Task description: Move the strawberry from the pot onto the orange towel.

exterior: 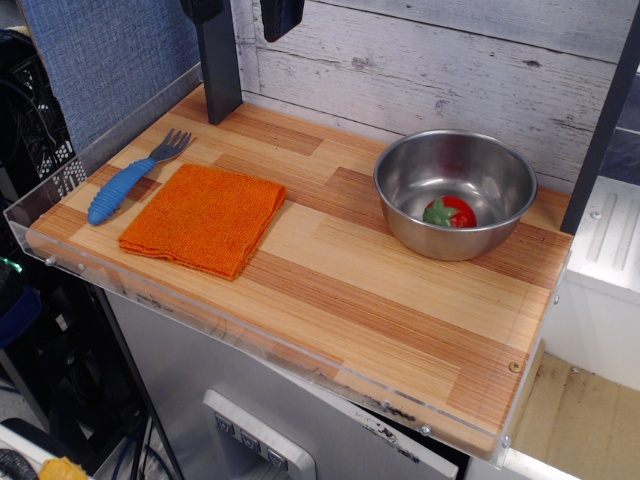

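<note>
The strawberry [451, 212], red with a green leafy top, lies inside the pot [400, 168], a shiny steel bowl at the back right of the wooden table. The orange towel [205, 217] lies flat on the left half of the table, apart from the pot. Only a dark tip of the gripper [281, 18] shows at the top edge, high above the table between towel and pot. Its fingers are cut off by the frame, so I cannot see whether they are open or shut. Nothing is held in view.
A blue-handled fork [135, 176] lies left of the towel near the table's left edge. A black post [221, 65] stands at the back left. A clear plastic lip [60, 190] borders the table [400, 310]. A white plank wall stands behind.
</note>
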`<state>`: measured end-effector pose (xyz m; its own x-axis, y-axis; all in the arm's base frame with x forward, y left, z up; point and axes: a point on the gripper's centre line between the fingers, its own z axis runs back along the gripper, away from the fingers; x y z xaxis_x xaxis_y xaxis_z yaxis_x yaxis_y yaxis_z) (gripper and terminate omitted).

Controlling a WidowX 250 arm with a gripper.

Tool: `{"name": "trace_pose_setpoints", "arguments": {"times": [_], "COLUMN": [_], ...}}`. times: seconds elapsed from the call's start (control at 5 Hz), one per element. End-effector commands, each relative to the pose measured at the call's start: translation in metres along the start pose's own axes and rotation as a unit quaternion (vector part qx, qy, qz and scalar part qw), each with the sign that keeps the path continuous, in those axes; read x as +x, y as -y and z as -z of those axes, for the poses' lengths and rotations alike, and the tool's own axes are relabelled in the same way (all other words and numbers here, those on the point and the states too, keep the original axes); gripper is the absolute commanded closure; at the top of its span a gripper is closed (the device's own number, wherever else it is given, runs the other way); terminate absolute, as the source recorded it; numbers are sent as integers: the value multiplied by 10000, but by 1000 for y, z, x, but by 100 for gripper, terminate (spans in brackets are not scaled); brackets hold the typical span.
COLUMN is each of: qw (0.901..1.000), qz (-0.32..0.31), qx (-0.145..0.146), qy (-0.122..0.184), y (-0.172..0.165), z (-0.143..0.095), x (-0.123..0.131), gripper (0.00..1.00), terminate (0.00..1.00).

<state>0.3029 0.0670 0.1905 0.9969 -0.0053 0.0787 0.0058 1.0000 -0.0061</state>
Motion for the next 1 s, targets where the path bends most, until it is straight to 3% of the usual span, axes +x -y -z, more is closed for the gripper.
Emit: {"name": "trace_pose_setpoints", "arguments": {"times": [0.0,0.4,0.6,0.8], "qw": [10000,9925,9836,9776], "qz": [0,1205,1762,2043], "qx": [0,-59,29,213], "qy": [0,201,379,453], "y": [0,73,108,124], "z": [0,19,30,57], "x": [0,5,11,23], "gripper": [0,0,0,0], "terminate": [0,0,0,0]}}
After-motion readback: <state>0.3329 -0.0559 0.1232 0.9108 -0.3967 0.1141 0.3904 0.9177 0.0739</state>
